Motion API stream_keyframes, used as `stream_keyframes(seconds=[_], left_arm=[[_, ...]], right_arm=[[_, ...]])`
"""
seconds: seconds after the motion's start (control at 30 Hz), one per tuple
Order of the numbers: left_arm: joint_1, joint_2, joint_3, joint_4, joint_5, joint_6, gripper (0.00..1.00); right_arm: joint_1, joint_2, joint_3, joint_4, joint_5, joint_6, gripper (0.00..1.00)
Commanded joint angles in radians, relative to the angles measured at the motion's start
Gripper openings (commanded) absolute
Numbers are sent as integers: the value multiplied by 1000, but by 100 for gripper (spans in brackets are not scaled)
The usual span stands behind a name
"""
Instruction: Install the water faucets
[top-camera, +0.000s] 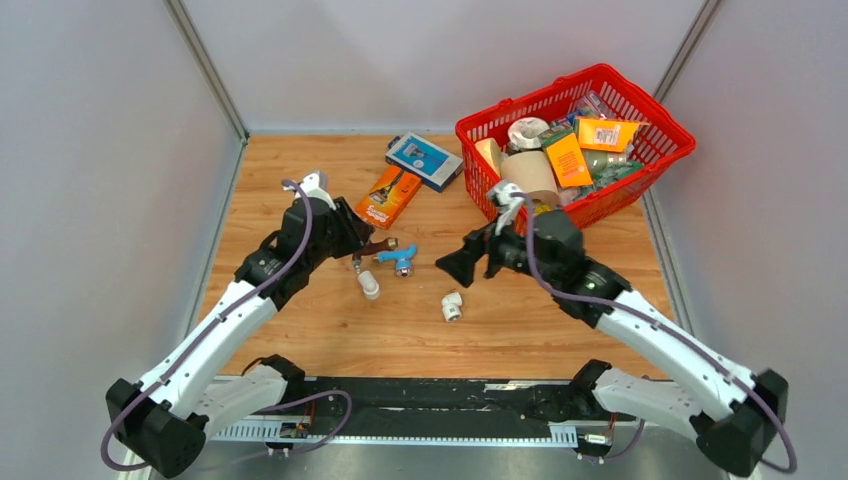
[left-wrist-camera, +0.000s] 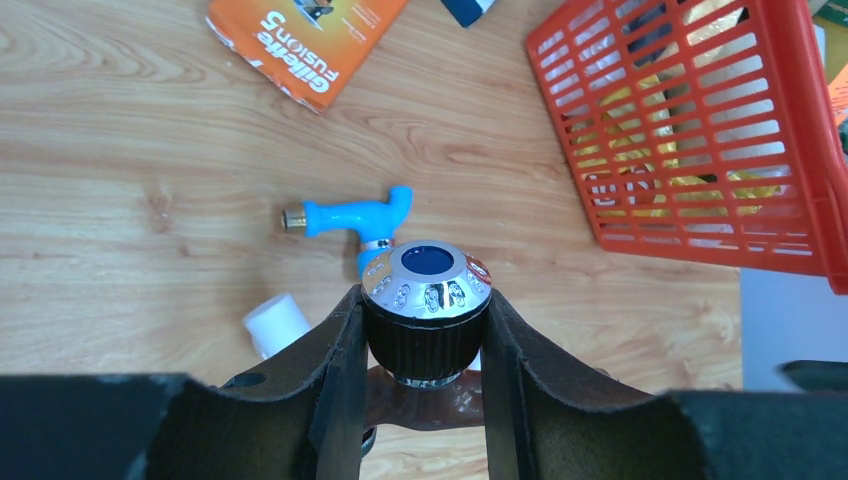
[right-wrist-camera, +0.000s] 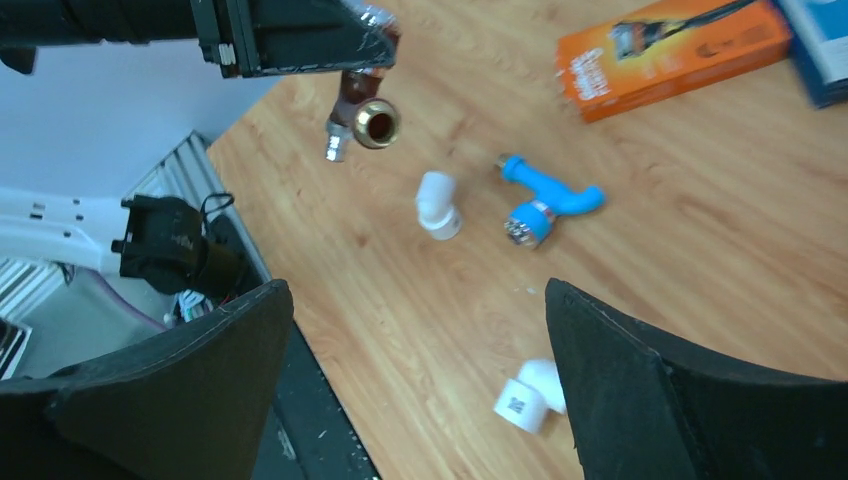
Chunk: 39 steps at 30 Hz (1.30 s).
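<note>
A wooden surface is observed, with a red basket full of packaged goods set at its far right corner. An orange box and a blue box are laid flat near the far edge, just left of the basket.

The left tool is found clenched on the brown tap, gripped by its ribbed, chrome-capped knob; the brass threaded mouth is turned towards the right arm. The tap is held clear of the surface. The right tool is found released, its fingers spread wide with nothing between them, near the centre of the surface.

The blue tap is lying on the surface between the two tools, apart from both. One white elbow fitting is placed just beside and nearer than the blue tap; a second white elbow fitting is lying below the right tool.
</note>
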Motion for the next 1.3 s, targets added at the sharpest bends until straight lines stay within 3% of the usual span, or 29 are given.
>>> stream_keyframes(seconds=[0.0, 0.13, 0.3, 0.87, 0.97, 1.13, 1.27], left_arm=[[-92, -37, 1, 17, -143, -80, 0], [-151, -60, -31, 60, -196, -107, 0], [-188, -66, -31, 81, -223, -117, 0], [-227, -89, -45, 100, -237, -104, 0], [-227, -91, -48, 115, -220, -94, 0], [-227, -103, -48, 134, -185, -51, 0], [-227, -151, -68, 170, -147, 11, 23]], right_arm=[[163, 144, 111, 67, 194, 64, 100], [195, 223, 100, 203, 117, 92, 100], [195, 315, 135, 212, 136, 175, 97], [203, 541, 211, 389, -56, 267, 61], [201, 561, 218, 395, -55, 267, 46], [191, 555, 197, 415, -56, 270, 0], [168, 508, 152, 456, -73, 276, 0]])
